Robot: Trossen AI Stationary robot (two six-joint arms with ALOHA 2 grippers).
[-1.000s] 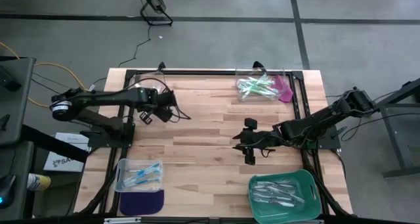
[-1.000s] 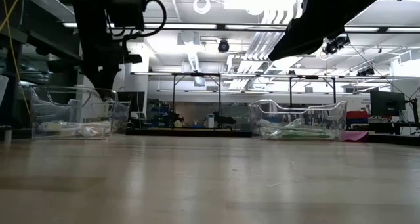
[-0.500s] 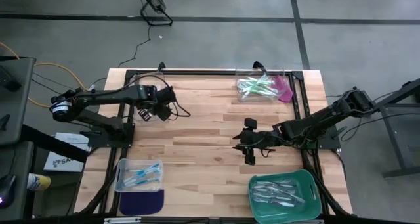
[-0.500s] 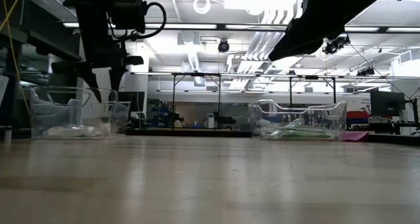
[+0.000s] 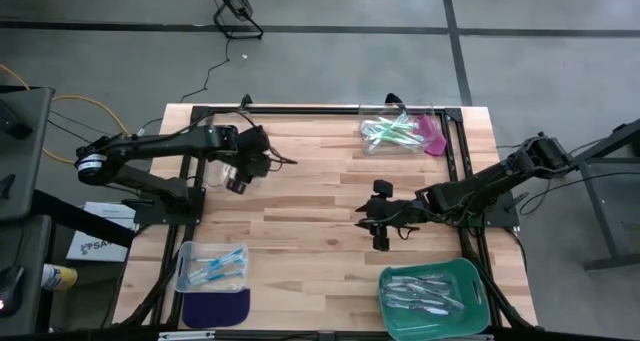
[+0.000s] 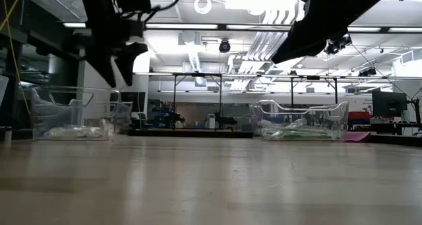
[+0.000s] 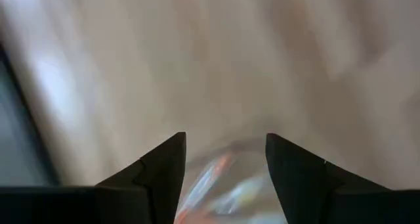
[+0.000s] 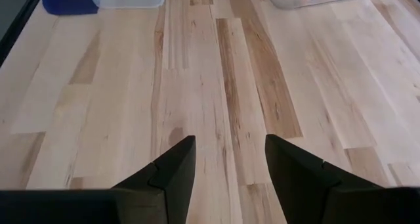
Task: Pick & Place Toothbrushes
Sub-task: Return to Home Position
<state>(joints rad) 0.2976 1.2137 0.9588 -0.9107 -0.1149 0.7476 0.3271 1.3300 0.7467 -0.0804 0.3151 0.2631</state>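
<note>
My left gripper hangs open, pointing steeply down, over the right end of a clear bin at the table's far left. Pale toothbrushes lie on that bin's floor. In the blurred left wrist view a pink-orange toothbrush shows below the gap of the fingers, untouched. My right gripper waits open above bare wood near the table's middle. Other toothbrushes lie sorted: green, blue and grey-white.
A clear bin with a pink piece beside it stands at the far right. A clear bin sits at the near left beside a dark blue piece. A green tray is at the near right. Bare wood lies between them.
My left gripper, shut over the far-left bin a second ago, has opened and turned. My right arm has kept still.
</note>
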